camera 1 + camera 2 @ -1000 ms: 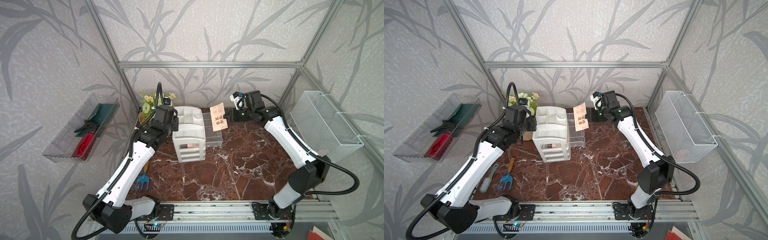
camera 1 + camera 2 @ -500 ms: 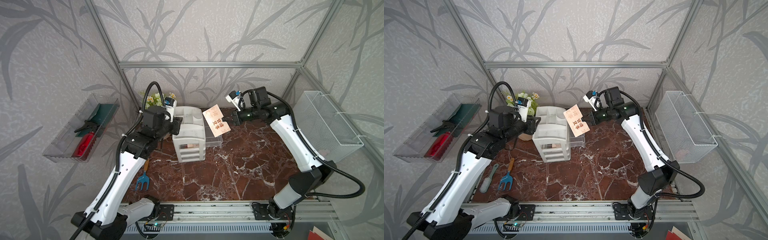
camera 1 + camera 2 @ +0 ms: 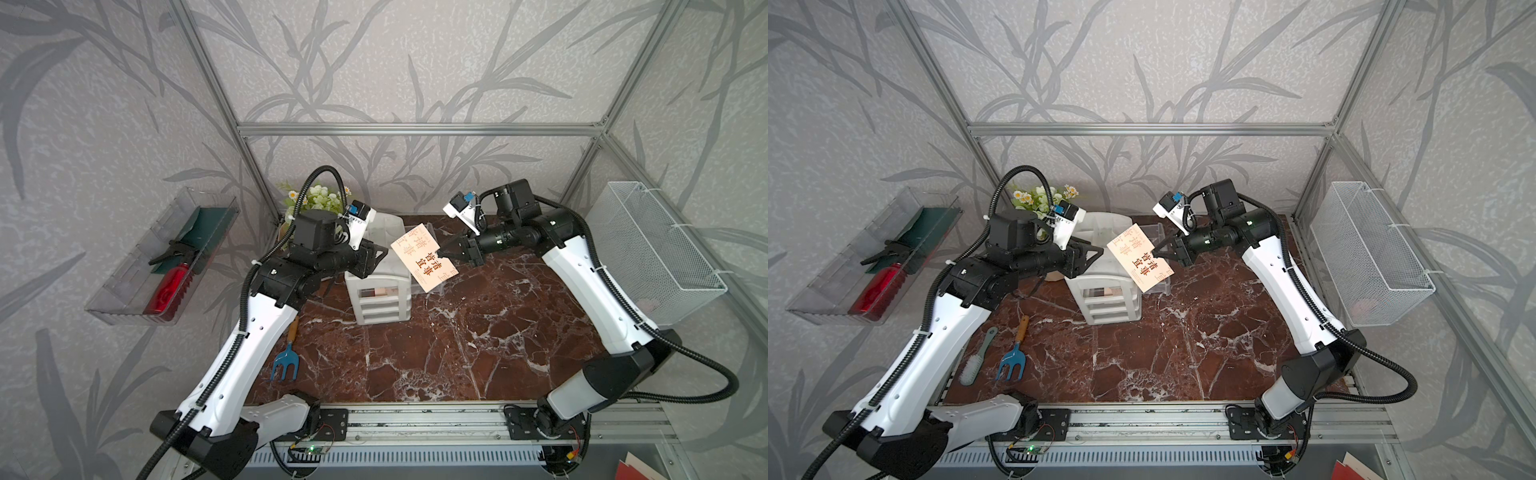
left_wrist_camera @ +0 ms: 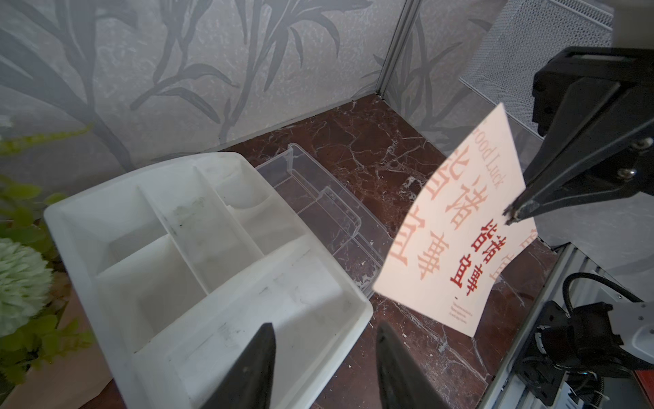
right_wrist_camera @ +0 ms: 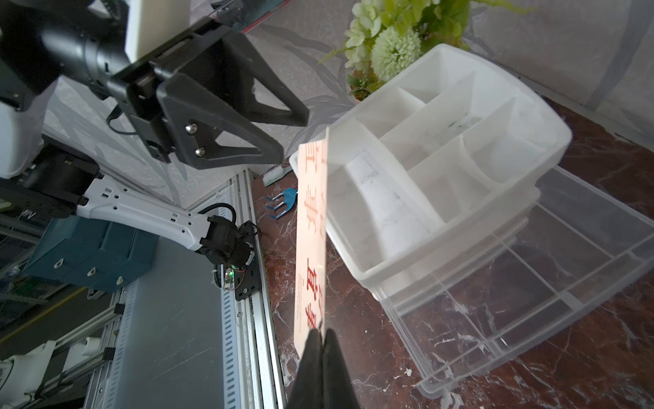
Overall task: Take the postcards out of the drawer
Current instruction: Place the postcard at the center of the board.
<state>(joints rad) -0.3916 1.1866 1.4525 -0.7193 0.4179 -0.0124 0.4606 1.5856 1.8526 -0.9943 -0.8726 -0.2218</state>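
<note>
The whole bench [image 3: 415, 353] is viewed in both top views from high above its front edge, facing down toward the back. The white organiser [image 4: 198, 248] and clear drawer [image 4: 318, 198] are shared by both wrist views, seen closely from opposite sides.

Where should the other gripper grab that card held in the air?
By the free edge of the card, opposite the right gripper, coming from the left gripper's side. It hangs thin and clear, so jaws can probably close on both faces.
</note>
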